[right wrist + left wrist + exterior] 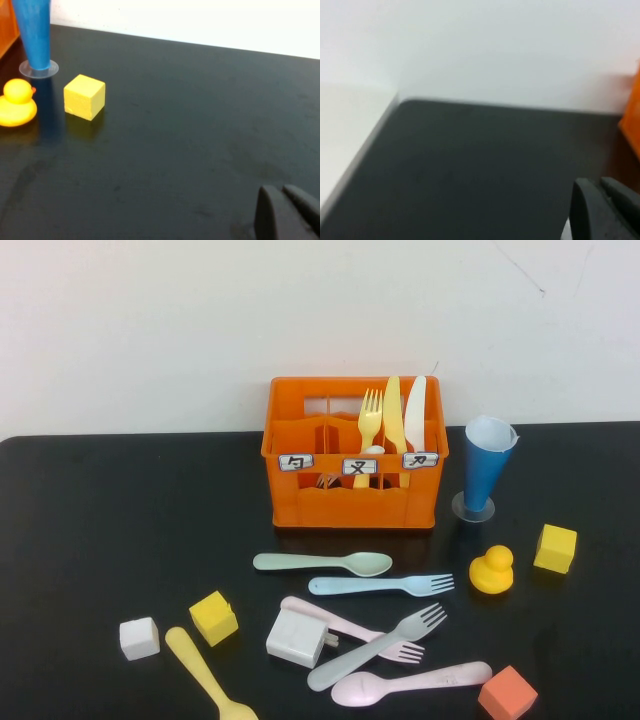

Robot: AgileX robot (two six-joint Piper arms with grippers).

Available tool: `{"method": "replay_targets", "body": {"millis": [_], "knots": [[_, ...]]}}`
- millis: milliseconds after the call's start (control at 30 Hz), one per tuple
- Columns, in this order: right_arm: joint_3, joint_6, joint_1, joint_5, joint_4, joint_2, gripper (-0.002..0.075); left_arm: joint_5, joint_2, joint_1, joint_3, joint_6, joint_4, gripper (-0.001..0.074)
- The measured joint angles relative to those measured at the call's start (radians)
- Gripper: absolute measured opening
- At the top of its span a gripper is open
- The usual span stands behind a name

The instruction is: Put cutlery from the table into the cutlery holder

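Observation:
The orange cutlery holder (355,455) stands at the back middle of the black table (100,540) and holds a yellow fork, a yellow knife, a white knife and a white spoon. On the table in front of it lie a pale green spoon (325,562), a light blue fork (380,585), a pink fork (350,628), a grey fork (380,645), a pink spoon (410,683) and a yellow spoon (205,672). Neither arm shows in the high view. My left gripper (598,184) is shut and empty, well away from the holder. My right gripper (281,191) is shut and empty, far from the cutlery.
A blue cone cup (487,468), a yellow duck (491,570) and a yellow cube (555,548) stand right of the holder. A white block (297,637) lies on the pink fork. A white cube (139,638), a yellow cube (213,617) and an orange cube (507,693) sit near the front.

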Motion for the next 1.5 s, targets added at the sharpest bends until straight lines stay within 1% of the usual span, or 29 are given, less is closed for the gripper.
{"method": "replay_targets", "body": {"millis": [100,233,1500], "knots": [[0.0,0.0,0.0,0.0,0.0,0.0,-0.0003,0.069,-0.002,0.029,0.004,0.019,-0.027,-0.0001],[0.0,0.0,0.0,0.0,0.0,0.0,-0.0003,0.158,-0.002,0.031,0.006,0.031,-0.036,-0.0001],[0.0,0.0,0.0,0.0,0.0,0.0,-0.0003,0.172,-0.002,0.031,0.003,0.028,-0.035,-0.0001]]}}
